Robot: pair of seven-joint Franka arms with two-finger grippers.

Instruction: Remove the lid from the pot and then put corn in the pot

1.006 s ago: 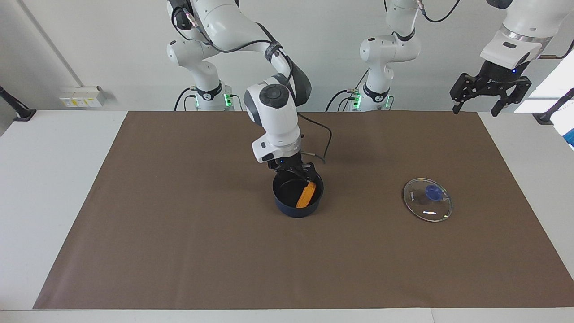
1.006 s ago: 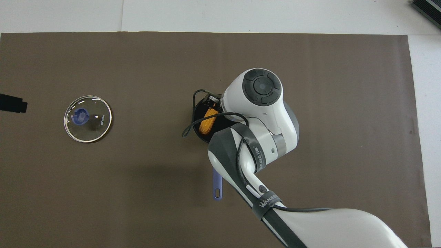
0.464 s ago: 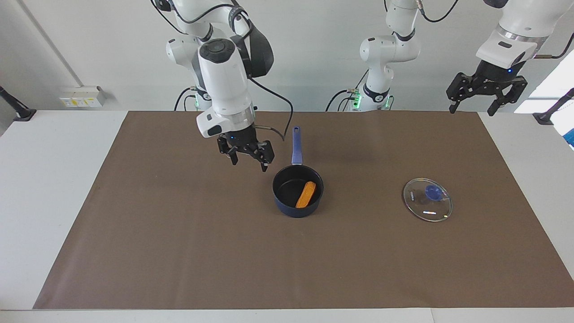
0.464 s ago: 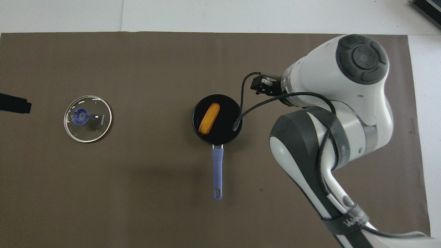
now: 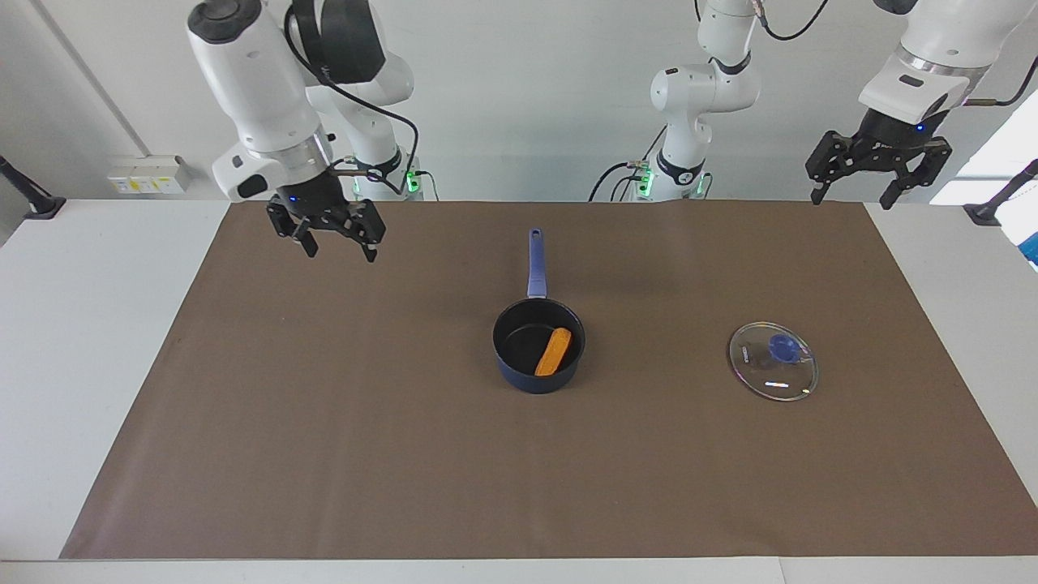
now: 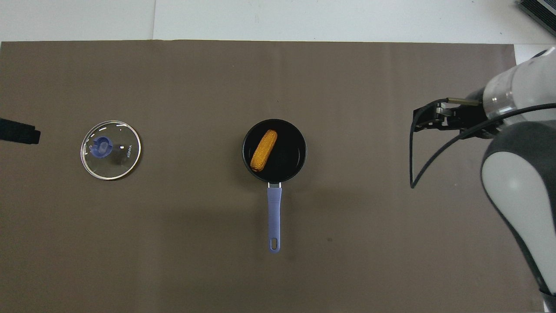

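Observation:
The dark navy pot (image 5: 537, 375) (image 6: 295, 167) stands at the middle of the brown mat, its blue-purple handle (image 5: 536, 264) (image 6: 274, 217) pointing toward the robots. The orange-yellow corn (image 5: 553, 351) (image 6: 264, 150) lies inside it. The glass lid (image 5: 773, 361) (image 6: 110, 150) with its blue knob lies flat on the mat toward the left arm's end. My right gripper (image 5: 337, 248) (image 6: 428, 122) is open and empty, raised over the mat toward the right arm's end. My left gripper (image 5: 855, 195) (image 6: 17, 132) is open and empty, waiting up over the table's corner at the left arm's end.
The brown mat (image 5: 324, 454) (image 6: 173, 243) covers most of the white table (image 5: 81, 324). A black cable (image 6: 415, 161) hangs from the right wrist. The arm bases (image 5: 677, 174) stand at the robots' edge of the table.
My right gripper let go of the corn in the pot, rose, and swung away toward the right arm's end of the table. The corn stays in the pot. The left arm barely moved.

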